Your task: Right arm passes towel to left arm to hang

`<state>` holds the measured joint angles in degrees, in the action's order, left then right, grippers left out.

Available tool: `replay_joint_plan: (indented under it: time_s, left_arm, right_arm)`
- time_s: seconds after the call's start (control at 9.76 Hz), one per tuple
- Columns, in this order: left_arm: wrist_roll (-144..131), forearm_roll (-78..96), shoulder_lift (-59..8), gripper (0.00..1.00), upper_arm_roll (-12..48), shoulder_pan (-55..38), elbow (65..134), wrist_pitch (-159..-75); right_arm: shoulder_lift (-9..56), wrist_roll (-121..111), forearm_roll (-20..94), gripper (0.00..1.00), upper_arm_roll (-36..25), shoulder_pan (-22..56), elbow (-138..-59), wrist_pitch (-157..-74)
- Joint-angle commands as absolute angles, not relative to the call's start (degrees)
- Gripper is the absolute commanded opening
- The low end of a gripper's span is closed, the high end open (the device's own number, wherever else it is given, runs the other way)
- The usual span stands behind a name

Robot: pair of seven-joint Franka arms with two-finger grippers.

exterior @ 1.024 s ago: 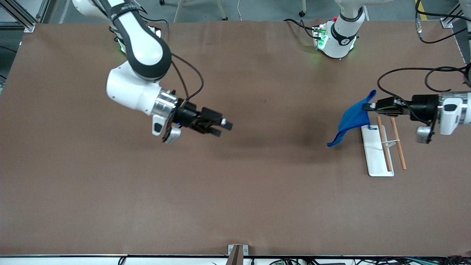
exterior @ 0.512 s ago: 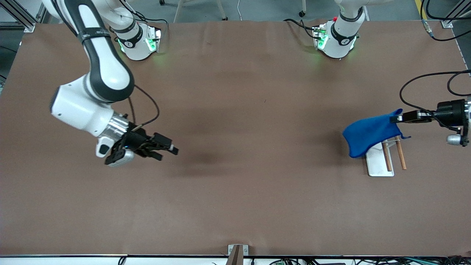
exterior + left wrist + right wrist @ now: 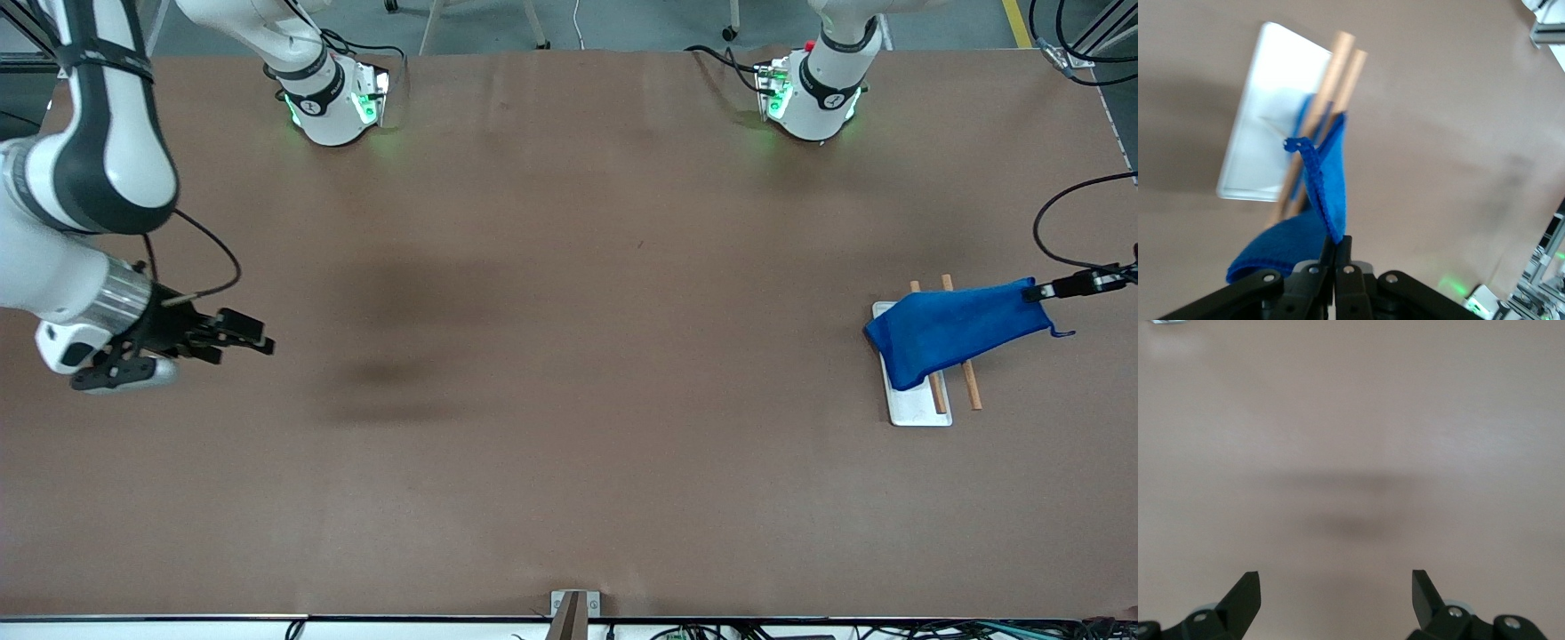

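Change: right arm (image 3: 84,169) has swung out to its own end of the table (image 3: 569,444); left hand has drawn the towel across over the rack.
Left hand (image 3: 1036,291): clenched on one end of the towel, up in the air just past the rack, toward the left arm's end of the table; only its tip shows in the front view.
Towel (image 3: 951,329): blue, stretched out from the left hand, draped over the rack's two bars; its free end hangs over the rack's base. Loop tag (image 3: 1295,143) sticks out at a corner.
Rack (image 3: 916,404): white flat base with two wooden bars (image 3: 971,391), near the left arm's end of the table.
Right hand (image 3: 244,336): released, fingers (image 3: 1245,597) spread, holds nothing, over bare table.
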<state>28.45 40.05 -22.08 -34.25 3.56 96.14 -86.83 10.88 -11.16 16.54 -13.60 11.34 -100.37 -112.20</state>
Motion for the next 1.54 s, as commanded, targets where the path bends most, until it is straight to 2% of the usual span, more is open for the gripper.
replay_joint_plan:
  time_s: [0.0,0.2,0.41,0.61,0.72,0.82,1.02,1.43]
  left_arm:
    - [34.78,39.55,-27.23,0.00,-37.34,3.34,95.80,-87.71]
    - [37.51,39.81,-29.61,0.01,-38.23,3.34,95.89,-89.90]
    - [37.70,42.08,-32.94,0.02,-38.23,3.34,95.71,-91.66]
    - [37.97,42.63,-35.15,0.02,-38.14,3.25,95.71,-93.77]
    - [37.97,42.63,-35.85,0.02,-38.14,3.08,95.71,-94.91]
    - [37.97,42.63,-36.99,0.02,-37.88,2.90,94.32,-96.23]
    - [37.88,42.63,-39.28,0.03,-37.79,2.64,92.29,-97.11]
    - [37.09,43.77,-40.52,0.04,-37.71,2.29,92.29,-99.66]
  right_arm:
    - [9.76,-7.92,7.95,1.00,-14.32,11.42,-96.53,-108.39]
    - [7.14,4.51,6.42,1.00,-13.11,9.07,-93.79,-103.22]
    - [1.09,6.94,2.83,1.00,-4.89,0.24,-93.95,-96.53]
    - [-0.35,6.33,1.42,1.00,-5.35,-1.58,-91.60,-90.74]
    - [-0.09,5.55,-1.81,1.00,-5.19,-2.10,-86.88,-85.48]
    - [0.09,1.97,-2.37,1.00,-5.27,-3.24,-85.53,-83.34]
    - [0.26,-2.19,-2.02,1.00,-5.36,-3.96,-85.69,-87.42]
    - [0.35,-1.76,-1.58,1.00,-5.19,-4.04,-85.87,-88.15]
